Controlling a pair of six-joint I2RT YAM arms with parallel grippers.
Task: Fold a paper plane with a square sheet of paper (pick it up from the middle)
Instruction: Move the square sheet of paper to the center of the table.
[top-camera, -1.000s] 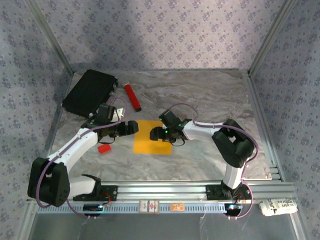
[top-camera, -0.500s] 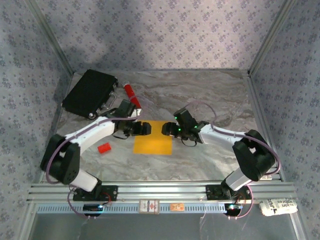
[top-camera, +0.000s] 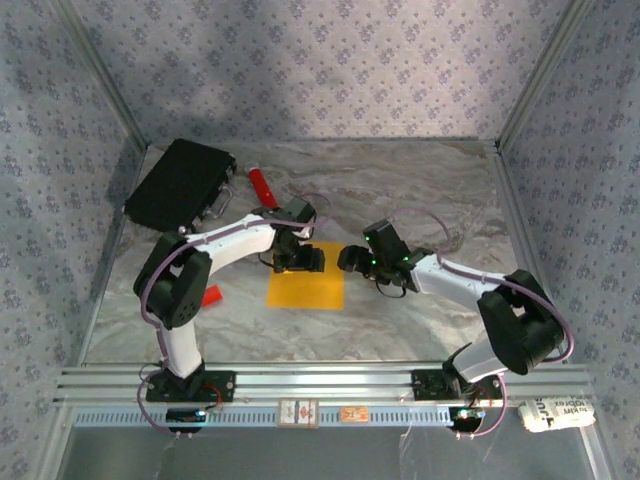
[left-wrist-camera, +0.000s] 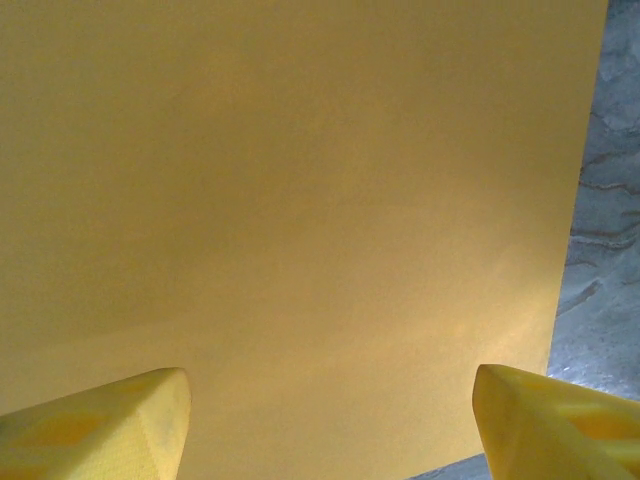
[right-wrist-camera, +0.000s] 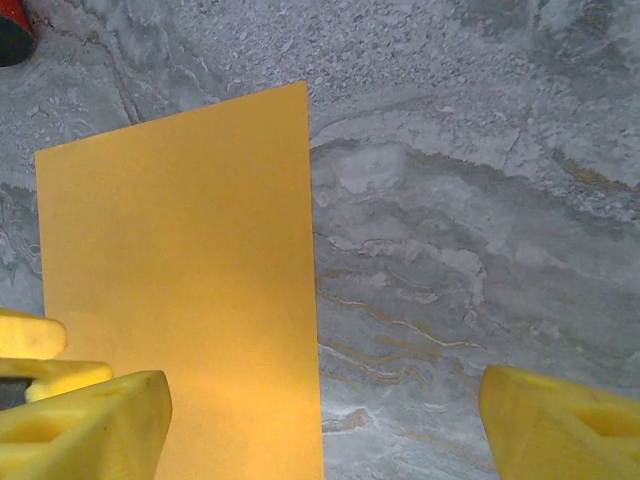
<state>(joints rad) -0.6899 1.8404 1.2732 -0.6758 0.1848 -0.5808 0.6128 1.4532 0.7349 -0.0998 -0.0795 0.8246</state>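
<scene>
Square sheet of paper (top-camera: 305, 290) lies flat approx. mid tabletop (top-camera: 430, 200), w/o any crease, so I judge all folds are left. Left pincer (left-wrist-camera: 330, 400) hovers over its middle, jaws wide, holding nothing. Right pincer (right-wrist-camera: 325, 400) is at its right edge, also wide and empty.

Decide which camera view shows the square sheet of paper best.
The top external view: the square sheet of paper lies flat, nearly all its outline visible. The right wrist view shows one end with two corners; the left wrist view mostly plain surface, one edge.
</scene>
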